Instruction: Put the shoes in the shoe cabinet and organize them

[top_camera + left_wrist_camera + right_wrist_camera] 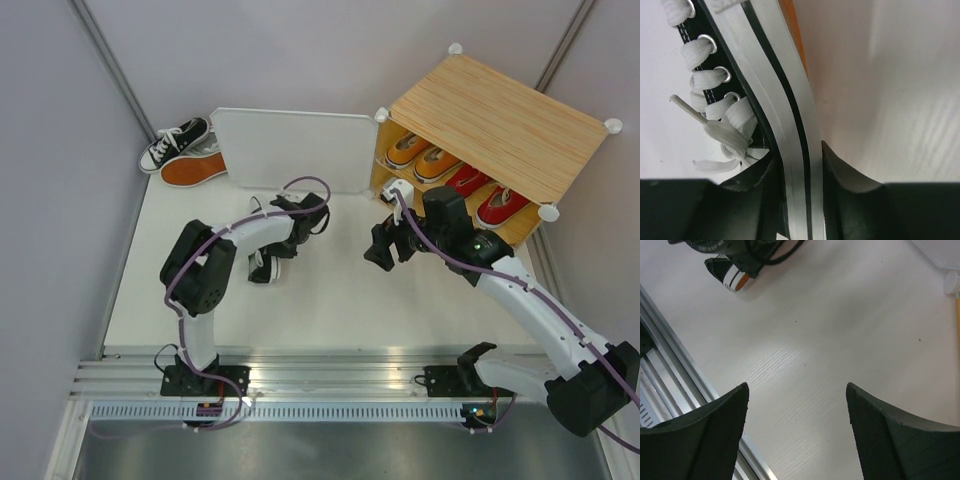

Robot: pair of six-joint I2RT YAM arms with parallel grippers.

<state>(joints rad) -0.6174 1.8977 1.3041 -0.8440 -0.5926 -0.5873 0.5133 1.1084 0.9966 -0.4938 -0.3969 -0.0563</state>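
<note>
Black textured fingers of the left gripper (797,167) are clenched on the smooth white rubber edge, with its thin black stripes, of a black canvas sneaker (787,110). Flat white laces (715,107) run through its metal eyelets.

Seen from above, that sneaker sits at table centre. The right gripper (796,387) hangs released over the matte white table (840,330), its jaws spread wide. Print on the left wrist housing is too small to read.

At 1 o'clock stands the shoe cabinet (500,120), with a striped light-wood top and white round knobs (612,125). Its frosted door (290,150) is swung open. Inside are two orange sneakers (420,152) and two red sneakers (485,195).

At 10 o'clock lie another black sneaker (175,143) and one showing its orange-brown outsole (193,168).
</note>
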